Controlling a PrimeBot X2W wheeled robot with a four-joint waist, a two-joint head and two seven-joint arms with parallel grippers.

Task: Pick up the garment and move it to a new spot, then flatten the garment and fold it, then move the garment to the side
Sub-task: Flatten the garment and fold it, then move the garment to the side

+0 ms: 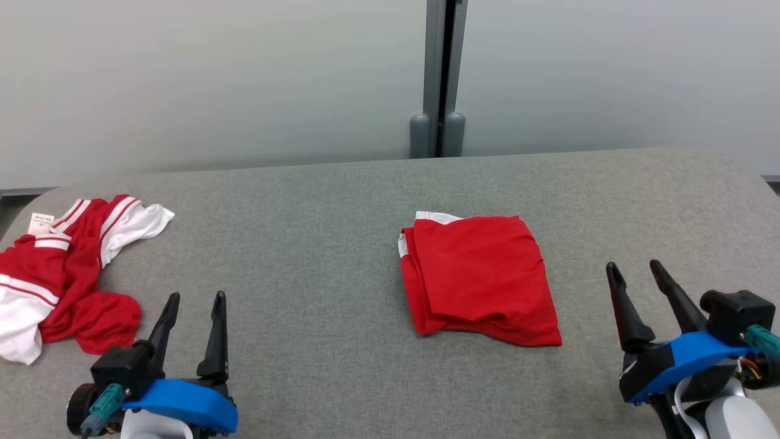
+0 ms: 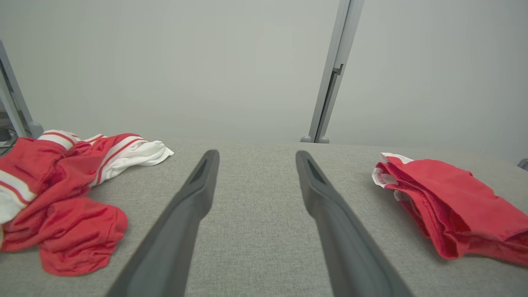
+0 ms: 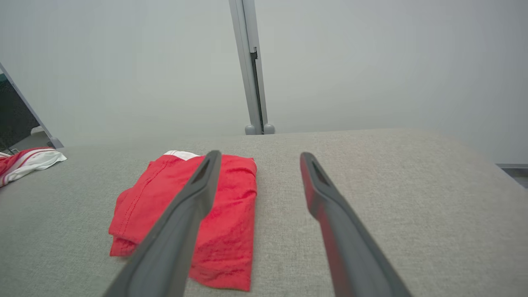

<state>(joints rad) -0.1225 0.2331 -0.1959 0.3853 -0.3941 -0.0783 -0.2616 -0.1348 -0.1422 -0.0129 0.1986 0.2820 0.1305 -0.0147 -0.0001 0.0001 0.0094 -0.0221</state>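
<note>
I read the fold as done, so what is left for me is the move to the side, and the thing to protect is the stack. I'd bring the right gripper (image 1: 634, 266) in low from the lower right of the head view, slip one finger under the near right corner and set the other on top. I'd pinch through every layer rather than just the top one, and lift only slightly so the layers do not peel apart. The left gripper (image 1: 196, 297) could steady the left edge if the pile starts to open. Both grippers are spread wide with nothing between their fingers, the left at the lower left of the head view, the right at the lower right, each clear of the cloth. The folded garment (image 1: 478, 277) lies on the grey table (image 1: 317, 201) just right of the frame's centre. It is a rough red rectangle with a sliver of white trim (image 1: 436, 216) at its upper left corner, layered edges down its left side and a slightly bulging lower edge. It looks thin and limp, so I expect it to slip easily. A crumpled red-and-white garment (image 1: 67, 268) sits at the far left, well apart from it
</note>
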